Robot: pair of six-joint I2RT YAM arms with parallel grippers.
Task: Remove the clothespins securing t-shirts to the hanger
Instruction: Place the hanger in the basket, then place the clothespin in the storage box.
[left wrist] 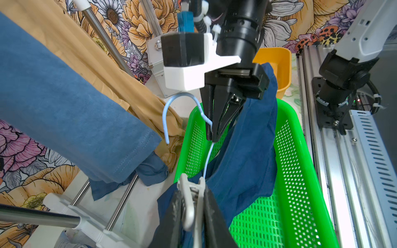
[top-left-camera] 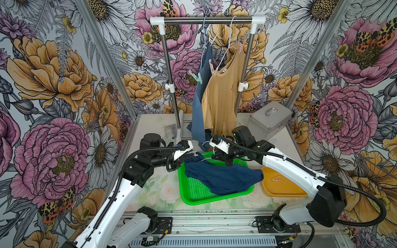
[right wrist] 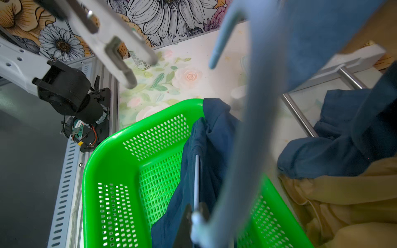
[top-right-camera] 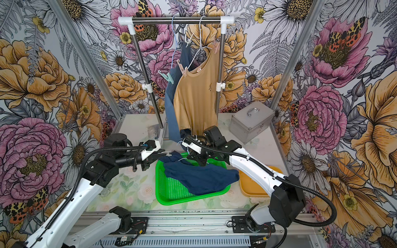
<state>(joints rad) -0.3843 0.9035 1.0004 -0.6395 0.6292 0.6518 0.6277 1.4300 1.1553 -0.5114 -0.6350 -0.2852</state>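
1. Over the basket (top-left-camera: 193, 202), the left fingers (left wrist: 214, 223) pinch a pale clothespin (left wrist: 190, 199) at the shoulder of the navy shirt (top-left-camera: 223, 178), where the hanger (left wrist: 164, 122) wire runs in. The right fingers (left wrist: 217, 116) are clamped on the hanger's neck.
2. The step in hand looks like pulling this clothespin off. Whether its mouth is biting cloth is hidden.
3. To do it well, squeeze the prongs fully, then draw straight away from the wire. The right grip should hold steady so the cloth does not drag along.
4. The basket holds the navy shirt, with one end spilling over the rim.
5. The yellow bin (top-left-camera: 279, 190) beside it holds one beige clip (top-left-camera: 279, 179).
6. The blue shirt (top-left-camera: 198, 111) and tan shirt (top-left-camera: 219, 103) hang on the rack (top-left-camera: 207, 19), with a mint clip (top-left-camera: 197, 77) and a pink clip (top-left-camera: 211, 64) on them.
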